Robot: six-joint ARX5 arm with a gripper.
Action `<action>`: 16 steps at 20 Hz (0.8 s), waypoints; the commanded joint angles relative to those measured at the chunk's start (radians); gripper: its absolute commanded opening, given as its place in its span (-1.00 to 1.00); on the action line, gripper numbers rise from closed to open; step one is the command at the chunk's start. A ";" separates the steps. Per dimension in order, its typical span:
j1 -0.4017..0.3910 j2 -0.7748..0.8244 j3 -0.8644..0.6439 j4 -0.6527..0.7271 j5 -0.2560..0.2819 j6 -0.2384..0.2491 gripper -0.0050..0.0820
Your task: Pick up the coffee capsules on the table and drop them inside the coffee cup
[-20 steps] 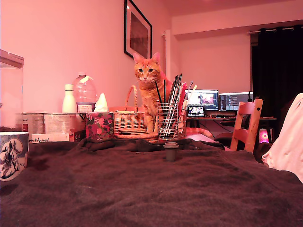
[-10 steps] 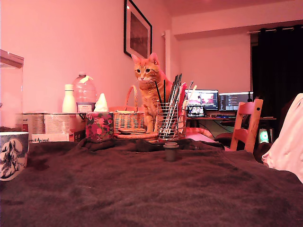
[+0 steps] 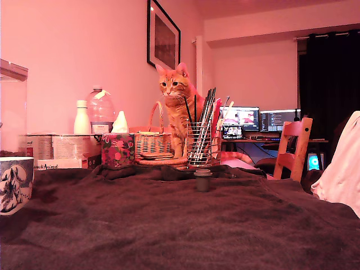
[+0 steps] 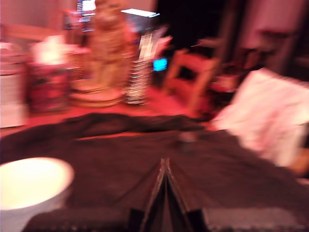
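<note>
Capsule (image 3: 203,180) is sitting upright on the dark cloth-covered table (image 3: 169,230), just in front of the wire pen holder (image 3: 199,144). Mug (image 3: 14,184) is standing at the exterior view's left edge, well apart from it. In the blurred wrist view the gripper (image 4: 165,166) is showing its fingers pressed together, holding nothing. To grasp well, it likely needs to be opening, travelling out over the capsule, and descending without nudging the pen holder.
</note>
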 commanded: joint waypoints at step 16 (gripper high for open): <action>-0.456 0.049 -0.009 0.041 -0.356 -0.011 -0.93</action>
